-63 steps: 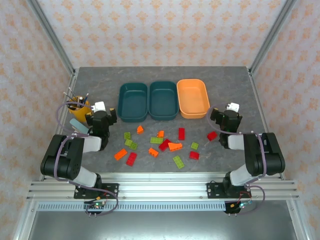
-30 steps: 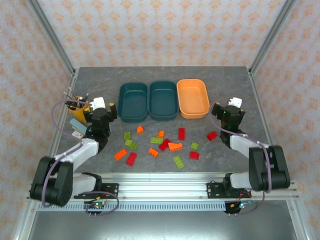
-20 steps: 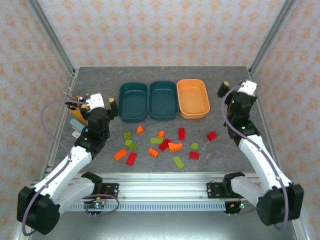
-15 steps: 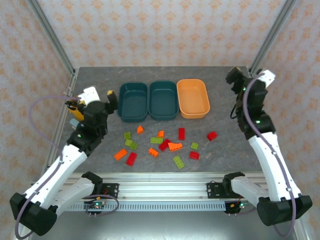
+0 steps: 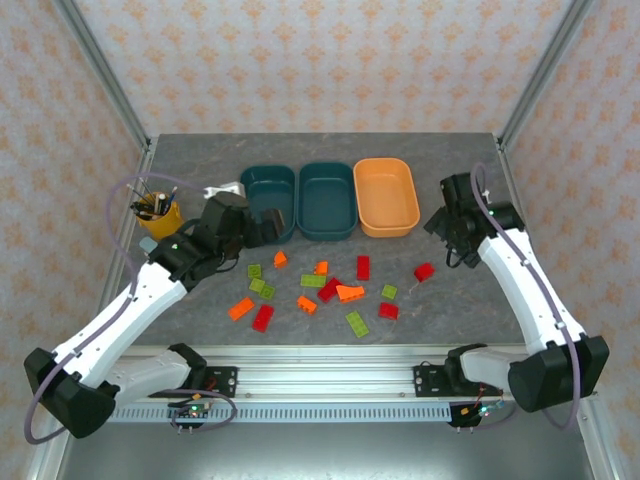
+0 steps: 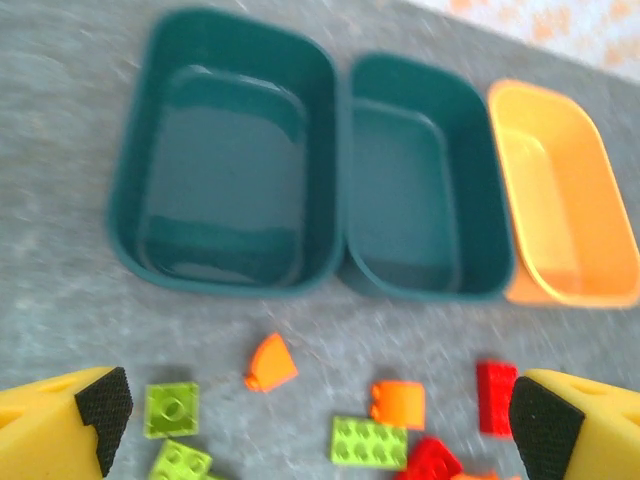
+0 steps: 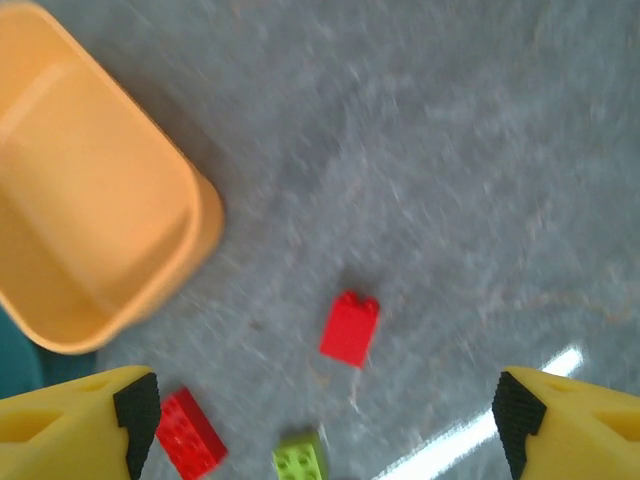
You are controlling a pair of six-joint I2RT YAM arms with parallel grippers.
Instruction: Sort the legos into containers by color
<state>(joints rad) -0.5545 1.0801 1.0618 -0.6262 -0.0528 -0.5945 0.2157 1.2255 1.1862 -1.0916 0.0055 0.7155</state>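
Note:
Three empty containers stand in a row at the back: two dark teal trays (image 5: pixel 266 203) (image 5: pixel 328 199) and an orange tray (image 5: pixel 386 196). Red, orange and yellow-green legos (image 5: pixel 322 290) lie scattered on the grey table in front of them. My left gripper (image 5: pixel 264 226) hangs open before the left teal tray (image 6: pixel 225 160), above an orange wedge (image 6: pixel 270 363) and a green oblong brick (image 6: pixel 368 443). My right gripper (image 5: pixel 445 224) is open to the right of the orange tray (image 7: pixel 90 220), over a lone red brick (image 7: pixel 349 328) (image 5: pixel 424 271). Neither gripper (image 6: pixel 325 415) (image 7: pixel 328 410) holds anything.
A yellow pen cup (image 5: pixel 158 212) stands at the left edge of the table, behind my left arm. Slanted metal frame posts (image 5: pixel 530 95) rise at both back corners. An aluminium rail (image 5: pixel 320 362) runs along the near edge.
Both arms rose from their folded rest and reached out. The left gripper swung right toward the teal trays; the right one went up beside the orange tray. The bricks stayed put.

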